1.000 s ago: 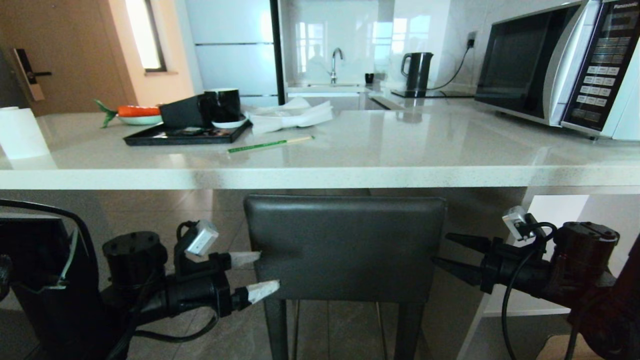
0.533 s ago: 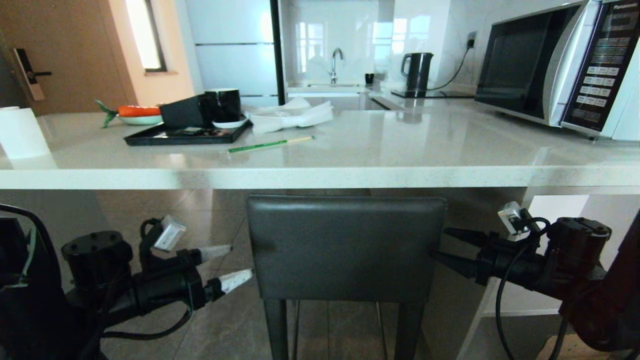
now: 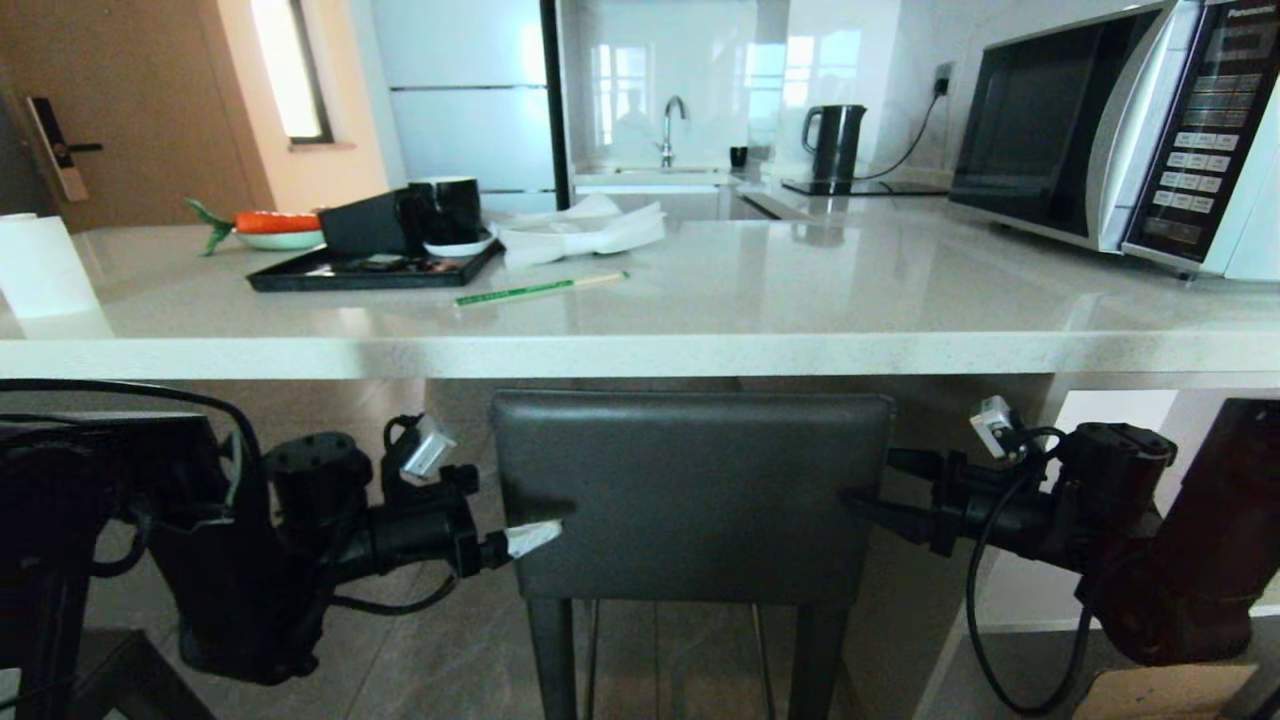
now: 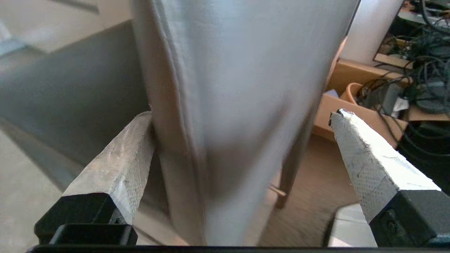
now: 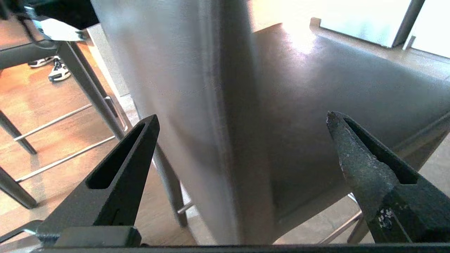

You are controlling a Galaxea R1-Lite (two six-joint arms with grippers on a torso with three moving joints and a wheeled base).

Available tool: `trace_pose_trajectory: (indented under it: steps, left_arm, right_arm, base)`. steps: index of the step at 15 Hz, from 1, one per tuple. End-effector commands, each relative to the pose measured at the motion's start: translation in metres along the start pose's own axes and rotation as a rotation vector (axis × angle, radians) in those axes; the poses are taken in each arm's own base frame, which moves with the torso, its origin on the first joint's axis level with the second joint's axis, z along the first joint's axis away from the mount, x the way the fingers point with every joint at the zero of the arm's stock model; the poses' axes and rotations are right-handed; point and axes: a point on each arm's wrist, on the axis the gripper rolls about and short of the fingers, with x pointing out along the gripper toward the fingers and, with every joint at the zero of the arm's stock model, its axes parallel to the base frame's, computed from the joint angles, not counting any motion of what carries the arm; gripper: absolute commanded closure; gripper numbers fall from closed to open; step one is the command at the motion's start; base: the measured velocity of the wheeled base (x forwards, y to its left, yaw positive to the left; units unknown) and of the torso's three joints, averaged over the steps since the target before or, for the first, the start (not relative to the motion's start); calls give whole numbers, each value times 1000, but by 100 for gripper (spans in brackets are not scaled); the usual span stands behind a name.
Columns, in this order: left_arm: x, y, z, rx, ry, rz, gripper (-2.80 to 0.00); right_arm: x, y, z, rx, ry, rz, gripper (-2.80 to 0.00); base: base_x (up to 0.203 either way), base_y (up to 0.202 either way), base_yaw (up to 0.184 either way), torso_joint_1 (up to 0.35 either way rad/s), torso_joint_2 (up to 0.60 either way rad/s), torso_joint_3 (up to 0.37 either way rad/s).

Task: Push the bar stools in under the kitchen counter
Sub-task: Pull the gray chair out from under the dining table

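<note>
Tools first: my left tool (image 3: 525, 520) stands wide open astride the left edge of the bar stool's backrest (image 3: 692, 495), one white-padded finger (image 4: 116, 165) lying against the far face of the leather and the other on the near side with a gap. My right tool (image 3: 868, 490) is spread just as wide around the backrest's right edge; in the right wrist view its two dark fingers (image 5: 123, 172) straddle the edge of the backrest without pressing on it. Neither tool is clamped on anything.

This bar stool stands straight before me with the top of its backrest just below the thick front edge of the desk (image 3: 640, 355), its slim dark legs (image 3: 552, 655) running down to the tiled floor. A second stool's legs and footrest bars (image 5: 63, 140) show in the right wrist view, off to the side.

On the desk lie a black tray (image 3: 370, 270) with a dark mug (image 3: 445, 210), a plate with a carrot-like toy (image 3: 270, 225), white cloths (image 3: 585, 230), a green chopstick sleeve (image 3: 540, 289) and a white paper roll (image 3: 40, 265). A microwave (image 3: 1130, 130) sits at the right end, with a kettle (image 3: 835, 140) and faucet (image 3: 672, 125) farther back.
</note>
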Motion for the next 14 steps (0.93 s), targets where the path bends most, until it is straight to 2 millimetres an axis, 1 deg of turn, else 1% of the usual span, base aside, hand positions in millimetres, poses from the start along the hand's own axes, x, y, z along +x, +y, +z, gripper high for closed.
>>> trace_pose_trajectory:
  steps: [1, 2, 3, 4, 6, 7, 8, 10, 14]
  left_arm:
    - [13, 14, -12, 6, -7, -14, -280]
    - [14, 15, -12, -4, -10, -17, -280]
    - [13, 10, -7, -11, -12, -30, -280]
    - [13, 2, -3, -17, -10, -47, -280]
    - [17, -28, -4, -71, 28, -94, -280]
    - [17, -37, -5, -80, 40, -93, -280]
    - [17, -37, -4, -81, 41, -87, -280]
    - [15, -31, -3, -75, 33, -73, -280]
    - [15, -30, -6, -67, 36, -71, -280]
  right_arm:
    - [5, -5, -6, 0, 0, 24, -280]
    - [7, -2, -7, 4, 2, 64, -280]
    - [7, 2, -7, 8, 3, 116, -280]
    - [7, 7, -6, 15, 5, 149, -280]
    - [8, 9, -8, 22, 10, 156, -280]
    - [8, 9, -8, 25, 12, 157, -280]
    - [8, 10, -8, 26, 12, 158, -280]
    - [9, 12, -3, 12, 4, 163, -280]
    - [10, 14, -5, 17, 9, 167, -280]
  base:
    - [0, 0, 0, 0, 0, 0]
    - [0, 0, 0, 0, 0, 0]
    - [0, 0, 0, 0, 0, 0]
    - [0, 0, 0, 0, 0, 0]
    - [0, 0, 0, 0, 0, 0]
    - [0, 0, 0, 0, 0, 0]
    - [0, 0, 0, 0, 0, 0]
    - [0, 0, 0, 0, 0, 0]
    - [0, 0, 0, 0, 0, 0]
